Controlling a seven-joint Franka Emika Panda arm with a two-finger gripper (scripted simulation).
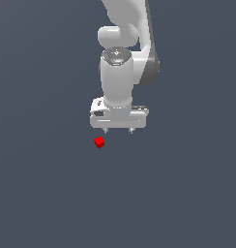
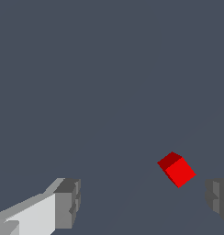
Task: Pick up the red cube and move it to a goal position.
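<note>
A tiny red cube (image 1: 99, 142) rests on the dark grey floor, turned at an angle. My white gripper (image 1: 119, 131) hangs just above and toward the exterior view's right of it, pointing straight down. Its two short fingers stand wide apart with nothing between them. In the wrist view the red cube (image 2: 176, 169) lies below the gripper (image 2: 143, 202), nearer one grey fingertip (image 2: 218, 199) than the other fingertip (image 2: 67, 202), and off the line between them.
The plain dark grey floor (image 1: 187, 193) fills both views. The white arm (image 1: 122, 58) rises behind the gripper to the top of the exterior view.
</note>
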